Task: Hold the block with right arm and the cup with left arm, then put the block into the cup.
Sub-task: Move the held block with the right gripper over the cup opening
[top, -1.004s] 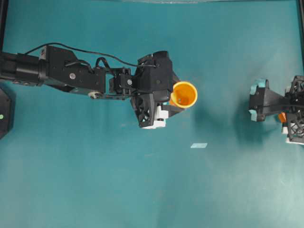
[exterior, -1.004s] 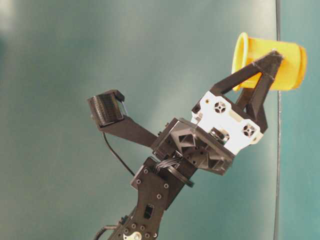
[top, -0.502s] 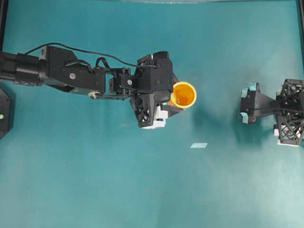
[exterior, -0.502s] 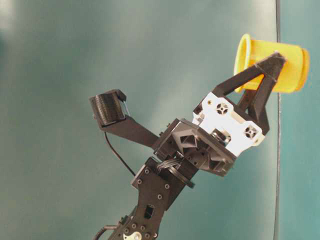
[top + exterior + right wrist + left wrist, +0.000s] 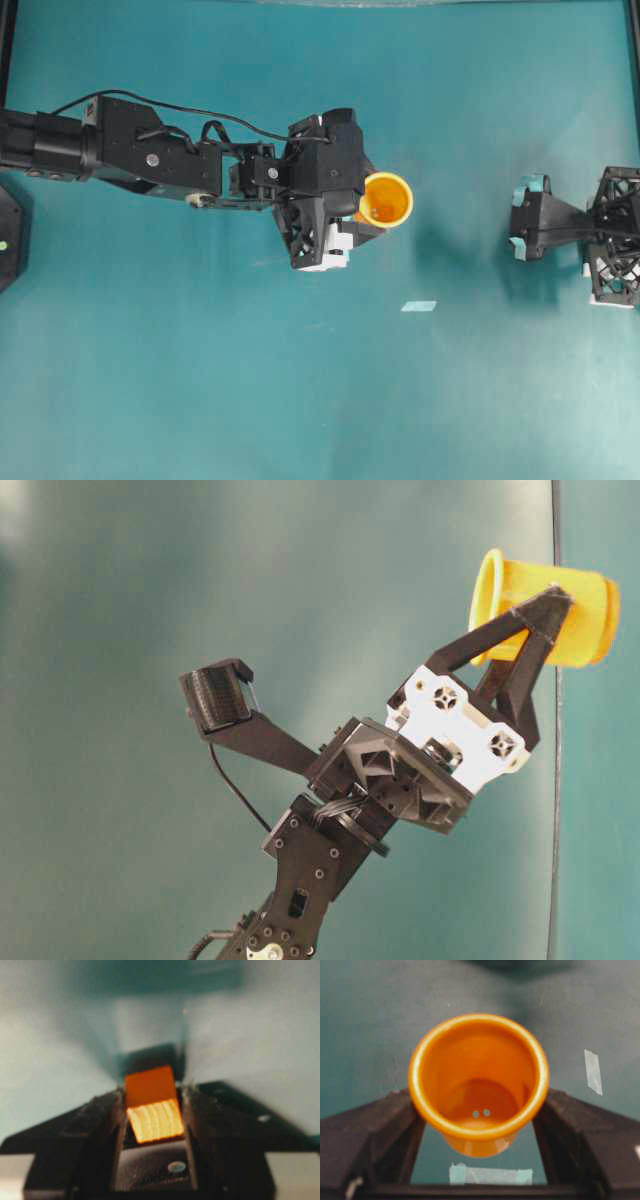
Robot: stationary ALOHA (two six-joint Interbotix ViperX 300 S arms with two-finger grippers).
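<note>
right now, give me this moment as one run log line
left hand: shut on cup, held off table | right hand: fingers either side of block, closure unclear | block not in cup

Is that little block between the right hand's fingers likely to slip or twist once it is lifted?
The block looks like stiff wood with flat faces, so the fingers should grip it squarely. It seems light and unlikely to sag. Being small, it may twist if held off-centre; blur hides the contact.
</note>
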